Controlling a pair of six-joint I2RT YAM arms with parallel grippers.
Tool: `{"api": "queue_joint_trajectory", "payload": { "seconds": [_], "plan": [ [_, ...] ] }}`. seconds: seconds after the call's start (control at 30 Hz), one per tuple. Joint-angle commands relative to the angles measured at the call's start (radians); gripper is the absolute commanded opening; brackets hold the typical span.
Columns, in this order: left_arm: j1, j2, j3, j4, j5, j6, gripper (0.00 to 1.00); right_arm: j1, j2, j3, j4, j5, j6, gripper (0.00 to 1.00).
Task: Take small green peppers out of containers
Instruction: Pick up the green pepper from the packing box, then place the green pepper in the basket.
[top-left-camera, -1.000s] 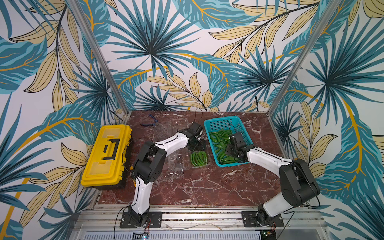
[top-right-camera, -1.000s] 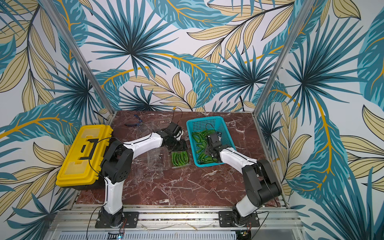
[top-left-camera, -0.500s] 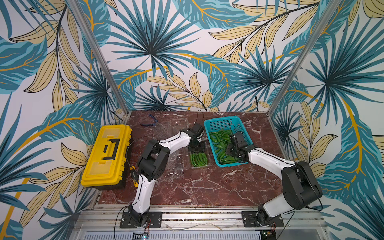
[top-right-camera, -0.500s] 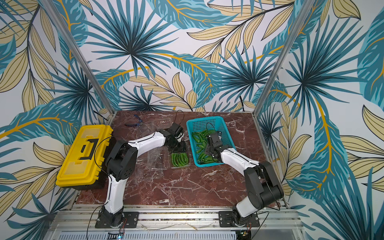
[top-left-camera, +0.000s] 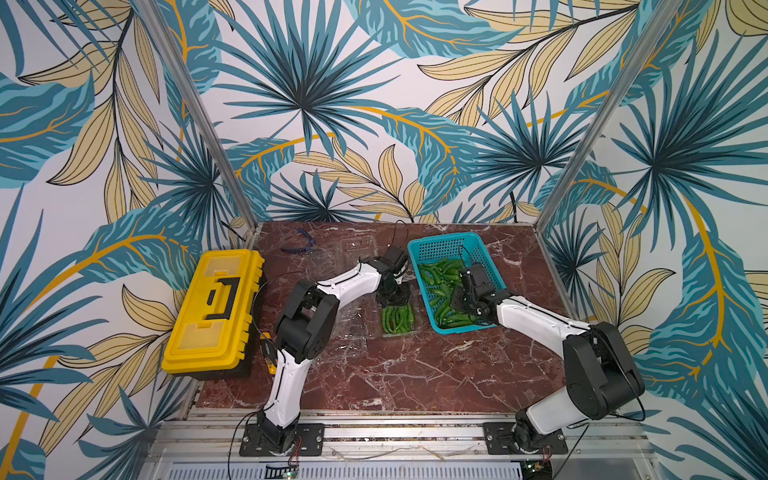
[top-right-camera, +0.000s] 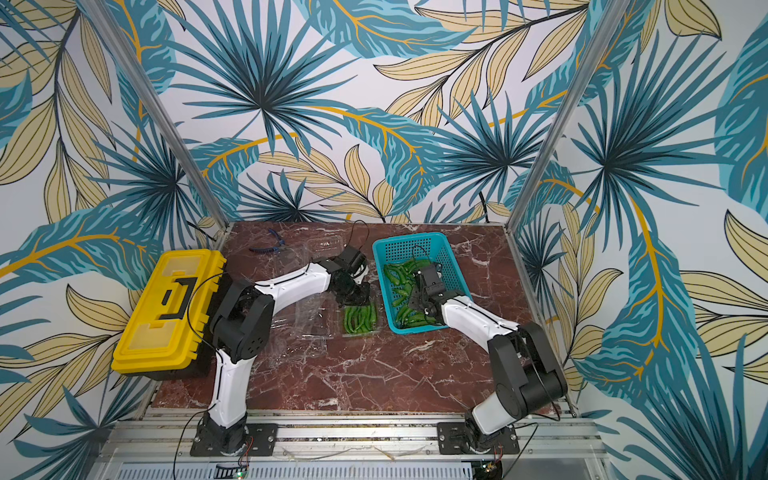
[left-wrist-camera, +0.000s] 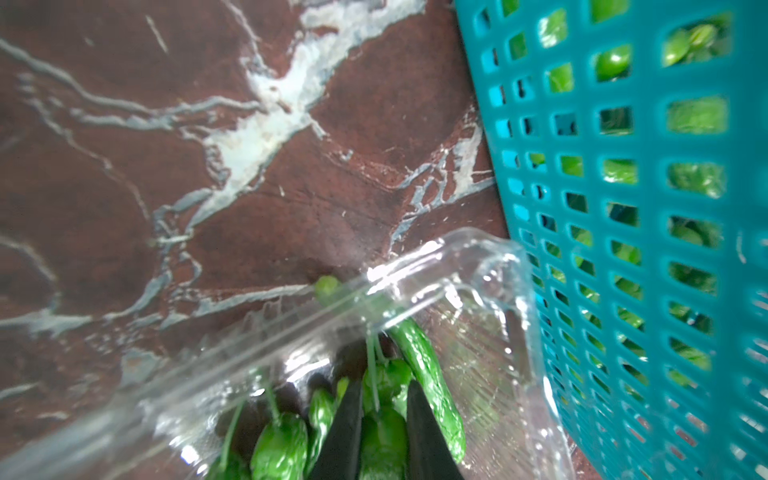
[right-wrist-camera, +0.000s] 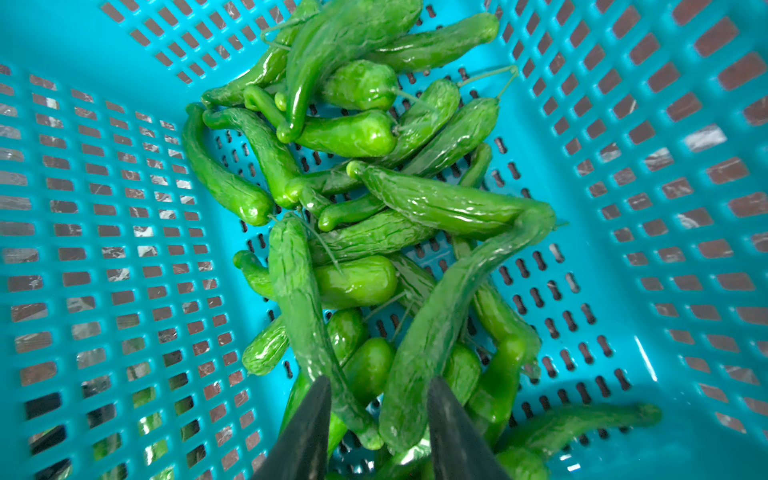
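Several small green peppers (top-left-camera: 398, 319) lie in an open clear container (top-left-camera: 409, 332) on the marble table, just left of the teal basket (top-left-camera: 440, 242). My left gripper (top-left-camera: 394, 300) reaches down into that container's far end. In the left wrist view the left gripper (left-wrist-camera: 383, 384) is shut on one pepper (left-wrist-camera: 382, 440), with its fingers pressed to both sides and the container's wall (left-wrist-camera: 478, 266) in front. My right gripper (right-wrist-camera: 378, 382) hangs open low inside the basket (right-wrist-camera: 104, 208), over a pile of peppers (right-wrist-camera: 415, 199), and holds nothing.
Two empty clear containers lie open, one at the back (top-left-camera: 357, 246) and one beside the left arm (top-left-camera: 345, 328). A yellow toolbox (top-left-camera: 212, 307) stands at the left edge. Blue-handled pliers (top-left-camera: 300, 245) lie at the back. The basket's side (left-wrist-camera: 623, 145) stands close to the left gripper.
The left gripper's jaws have closed in on a pepper in the container, and the left arm's elbow has shifted a little. The right arm has stayed put in the basket.
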Motion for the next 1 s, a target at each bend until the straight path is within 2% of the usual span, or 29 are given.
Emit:
{"api": "queue_joint_trajectory", "payload": {
  "seconds": [0.0,0.17,0.4,0.63,0.77,0.97],
  "plan": [
    [-0.003,-0.099,0.038,-0.008,-0.004,0.033,0.06,0.001,0.007,-0.015,0.006,-0.007,0.010,0.41],
    [-0.003,-0.190,0.019,-0.006,-0.031,0.092,0.00,0.001,0.014,-0.018,0.007,-0.008,0.014,0.41],
    [-0.003,-0.317,-0.021,0.010,-0.009,0.155,0.00,0.002,0.018,-0.035,0.077,0.000,0.030,0.41],
    [-0.003,-0.451,-0.046,0.172,0.135,0.234,0.00,0.002,0.023,-0.041,0.095,0.040,0.034,0.41],
    [-0.003,-0.432,-0.016,0.266,0.193,0.215,0.00,0.002,0.025,-0.033,0.085,0.057,0.030,0.41],
    [-0.003,-0.237,0.136,0.309,0.215,0.156,0.00,0.001,0.011,-0.025,0.060,0.094,0.019,0.41]
  ]
}}
